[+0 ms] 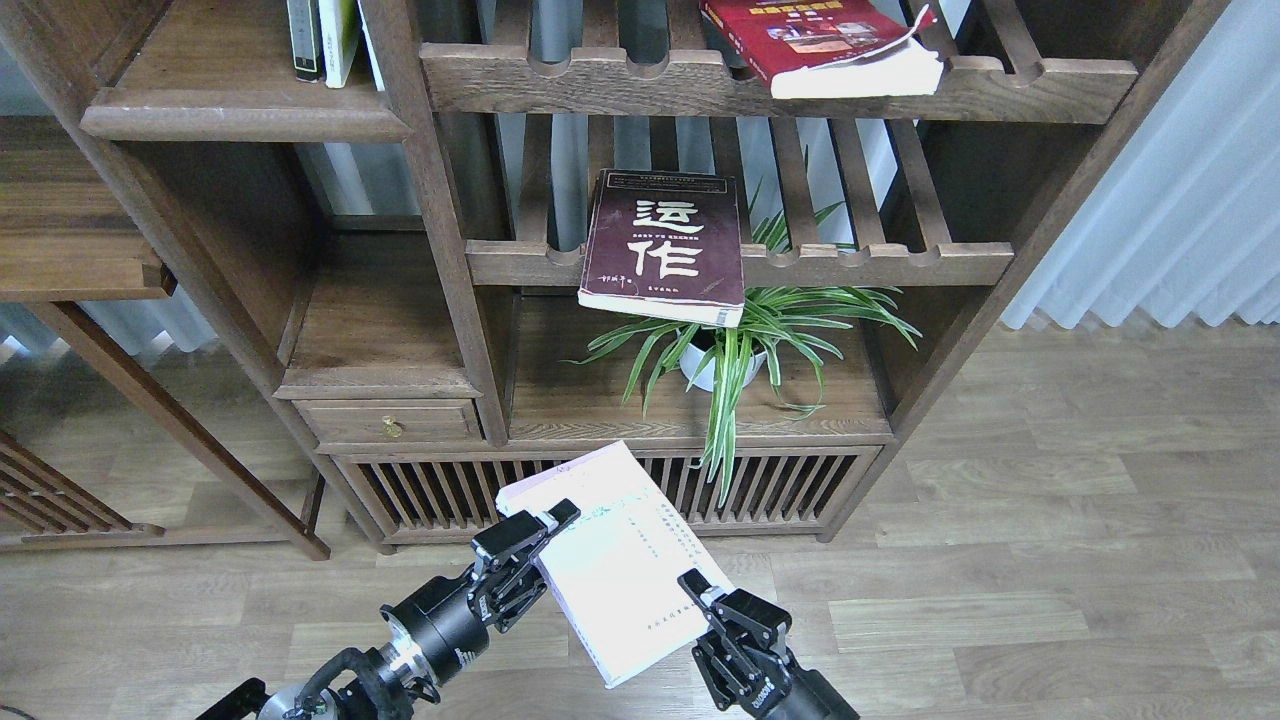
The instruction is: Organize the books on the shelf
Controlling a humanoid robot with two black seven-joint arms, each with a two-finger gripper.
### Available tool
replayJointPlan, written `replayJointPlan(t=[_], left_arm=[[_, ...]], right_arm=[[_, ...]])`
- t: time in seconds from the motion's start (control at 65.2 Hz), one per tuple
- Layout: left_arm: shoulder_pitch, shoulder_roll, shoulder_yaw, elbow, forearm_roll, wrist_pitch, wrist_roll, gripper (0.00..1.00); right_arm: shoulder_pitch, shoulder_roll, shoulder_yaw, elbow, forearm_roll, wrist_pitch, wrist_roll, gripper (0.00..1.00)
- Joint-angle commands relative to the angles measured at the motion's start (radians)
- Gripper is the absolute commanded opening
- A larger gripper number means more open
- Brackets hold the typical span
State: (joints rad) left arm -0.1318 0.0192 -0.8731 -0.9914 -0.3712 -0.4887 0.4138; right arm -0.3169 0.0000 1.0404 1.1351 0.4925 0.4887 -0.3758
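The pale lilac-white book (615, 565) is held low in front of the cabinet, tilted, between both grippers. My left gripper (545, 530) is shut on its left edge. My right gripper (700, 590) is shut on its right edge; its lower finger is hidden under the book. The dark maroon book (662, 250) with white characters lies flat on the middle slatted rack and overhangs its front rail. The thick red book (820, 45) lies on the top slatted rack, jutting forward. The solid plank shelf (240, 112) is at the upper left.
Thin upright books (322, 38) stand at the plank shelf's right end. A potted spider plant (735, 345) sits under the maroon book, leaves hanging forward. A drawer (390, 422) and a slatted base (600, 480) are below. A side table (70, 260) stands at left.
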Motion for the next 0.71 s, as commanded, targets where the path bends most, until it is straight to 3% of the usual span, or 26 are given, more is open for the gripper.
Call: replayJointPlan(t=[0.0,0.138,0.23,0.307,0.322,0.337,0.69], left_arm=[[-0.003,-0.001,0.002,-0.001,0.000,0.000,0.003,0.07],[-0.002,0.004,0.000,-0.004,0.000,0.000,0.005,0.06],[0.000,0.011,-0.004,-0.016,0.000,0.000,0.005,0.06],[-0.002,0.028,-0.020,-0.026,-0.002,0.000,0.005,0.06],[-0.003,0.039,-0.024,-0.030,-0.002,0.000,0.005,0.06],[-0.003,0.044,-0.027,-0.033,-0.002,0.000,0.005,0.06],[-0.003,0.347,-0.199,-0.322,-0.118,0.000,0.005,0.06]], right_arm=[[-0.001,0.000,0.000,0.000,0.000,0.000,0.000,0.10],[-0.002,0.000,-0.002,0.000,0.000,0.000,0.000,0.12],[-0.002,0.000,-0.023,0.000,-0.005,0.000,0.002,0.22],[0.007,-0.001,-0.049,0.000,-0.029,0.000,0.002,0.65],[0.010,-0.006,-0.054,0.000,-0.044,0.000,0.002,0.90],[0.010,-0.008,-0.054,0.000,-0.055,0.000,0.003,1.00],[0.038,-0.023,-0.039,-0.080,-0.075,0.000,0.012,1.00]])
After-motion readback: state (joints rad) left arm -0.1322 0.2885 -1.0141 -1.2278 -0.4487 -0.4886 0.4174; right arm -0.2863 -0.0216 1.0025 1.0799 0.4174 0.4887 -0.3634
